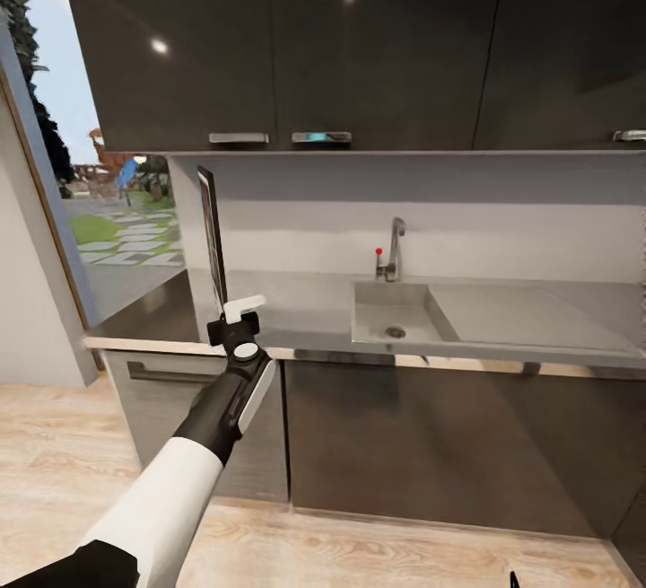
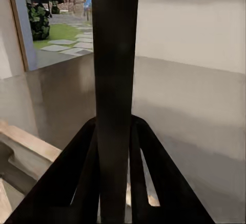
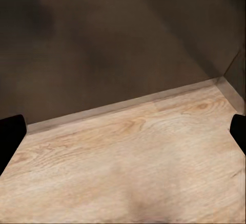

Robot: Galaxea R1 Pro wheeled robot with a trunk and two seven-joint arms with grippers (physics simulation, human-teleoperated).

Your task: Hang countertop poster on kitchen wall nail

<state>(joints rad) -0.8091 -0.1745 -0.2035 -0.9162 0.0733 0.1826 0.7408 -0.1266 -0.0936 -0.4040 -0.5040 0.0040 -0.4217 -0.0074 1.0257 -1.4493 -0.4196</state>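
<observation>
The poster stands upright, seen edge-on, above the left end of the kitchen countertop, well left of the sink. The left gripper is clamped on its lower edge. In the left wrist view the poster's dark edge rises between the 2 black fingers, which press against it on both sides.

The chrome tap stands behind the sink, under dark wall cabinets. Left of the sink, past the counter's end, an opening shows a garden path.

The right gripper hangs over the wooden floor by a dark cabinet base, its fingertips wide apart.
</observation>
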